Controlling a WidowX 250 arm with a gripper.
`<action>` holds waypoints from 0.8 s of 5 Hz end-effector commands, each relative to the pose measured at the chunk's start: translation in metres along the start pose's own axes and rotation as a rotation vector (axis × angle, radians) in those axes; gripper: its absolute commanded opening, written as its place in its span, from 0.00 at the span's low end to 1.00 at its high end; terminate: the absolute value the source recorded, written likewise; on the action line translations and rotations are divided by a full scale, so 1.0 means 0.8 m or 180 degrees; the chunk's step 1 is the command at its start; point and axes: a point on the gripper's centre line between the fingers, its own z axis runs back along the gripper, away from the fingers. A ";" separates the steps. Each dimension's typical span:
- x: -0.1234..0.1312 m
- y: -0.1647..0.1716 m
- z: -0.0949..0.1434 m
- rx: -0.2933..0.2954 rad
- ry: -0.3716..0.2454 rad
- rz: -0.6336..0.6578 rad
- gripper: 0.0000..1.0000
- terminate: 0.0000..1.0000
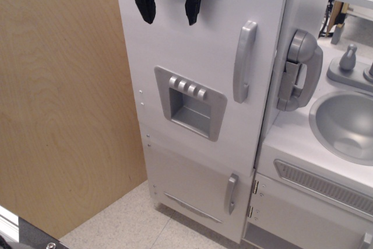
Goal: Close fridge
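The tall white fridge door (198, 45) stands in the middle of the view, flush or nearly flush with the cabinet; no dark gap shows along its right edge. Its grey vertical handle (245, 61) is at the right and the grey dispenser panel (190, 102) with its row of buttons is below centre. My black gripper (169, 11) hangs at the top of the view in front of the upper door, fingers (145, 7) apart and empty. I cannot tell whether it touches the door.
A small lower white door (192, 185) with a short grey handle (231, 193) sits under the fridge door. A grey toy phone (300, 69) hangs to the right, beside the sink cabinet with its grey basin (344, 123). A wooden panel (58, 97) stands at left.
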 end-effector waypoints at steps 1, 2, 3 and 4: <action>0.017 -0.006 0.026 -0.0042 -0.0196 0.0006 1.00 0.00; 0.015 -0.006 0.025 -0.0036 -0.0195 -0.0001 1.00 0.00; -0.001 -0.001 0.025 -0.0018 -0.0197 -0.0110 1.00 0.00; -0.031 0.011 0.029 0.0018 -0.0153 -0.0275 1.00 0.00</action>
